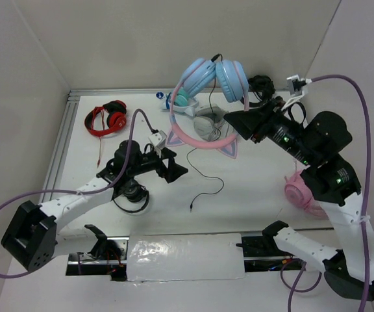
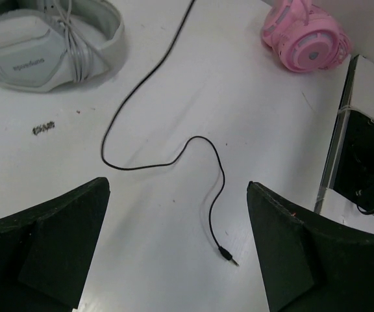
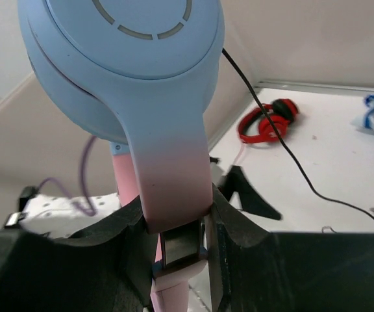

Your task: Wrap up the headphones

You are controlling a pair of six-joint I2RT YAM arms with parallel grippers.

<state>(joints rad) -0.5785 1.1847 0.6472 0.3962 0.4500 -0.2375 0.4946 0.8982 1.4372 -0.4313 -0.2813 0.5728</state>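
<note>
Headphones (image 3: 122, 71) held aloft, headband (image 3: 174, 169) clamped in right end effector (image 3: 177, 224); left end effector (image 2: 177, 250) wide open above cable (image 2: 199, 137), next should catch it partway along.

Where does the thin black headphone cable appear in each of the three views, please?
Top external: the cable snakes across the table's centre.
Left wrist: cable mid-frame, plug near the bottom.
Right wrist: cable slanting down-right from the blue ear cup.
Shared landmark: red headphones, top external's upper left, right wrist's centre right.
</note>
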